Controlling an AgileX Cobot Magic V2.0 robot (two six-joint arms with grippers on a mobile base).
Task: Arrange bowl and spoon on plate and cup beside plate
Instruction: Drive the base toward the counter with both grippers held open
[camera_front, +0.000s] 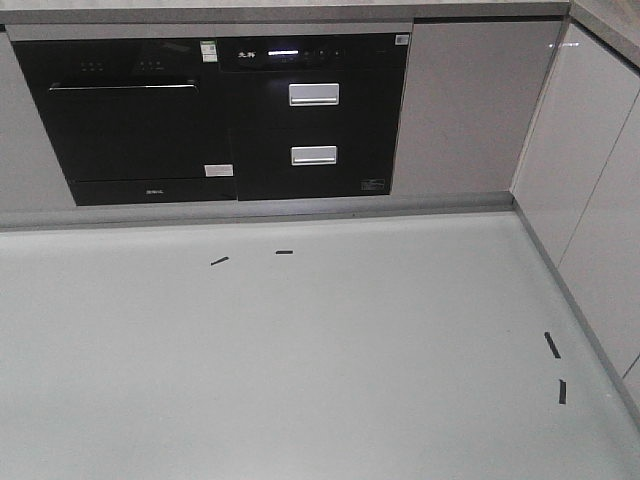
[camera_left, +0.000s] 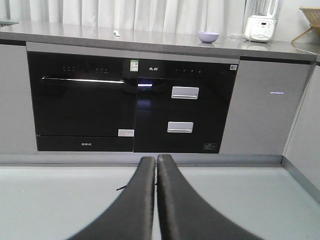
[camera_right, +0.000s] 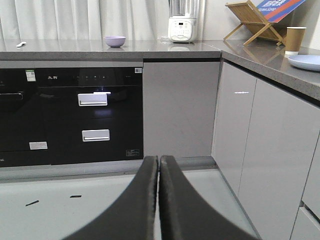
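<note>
"Along the countertop (camera_right: 165, 49), with the blender (camera_right: 182, 29) as reference, where do the four items lie?" asks the student.

"Largest first," the tutor replies. "The plate (camera_right: 306, 62) sits far right of the blender, on the side run of the counter. The frame edge cuts it, but its visible part is bare. The bowl (camera_right: 114, 41) stands alone to the left of the blender, well apart from the plate. The cup (camera_right: 295, 40) stands upright to the right of the blender, past the wooden rack (camera_right: 252, 20), near the plate and just behind it. The spoon (camera_right: 21, 44), a small pale sliver at this range, lies farthest left of the blender, beyond the bowl."

"And the tools?"

"In both the left gripper (camera_left: 156, 162) and the right gripper (camera_right: 158, 164) the fingers are pressed together along their length with nothing between them. Both point forward, held above the countertop's height."

"So how far along is the task?"

"At its start, by my reading. Nothing rests on the visible part of the plate. Bowl and spoon both have to be carried rightward past the blender and set on the plate. The cup already looks close to the plate and may need only a small adjustment, if any. Neither gripper is near any item."
</note>
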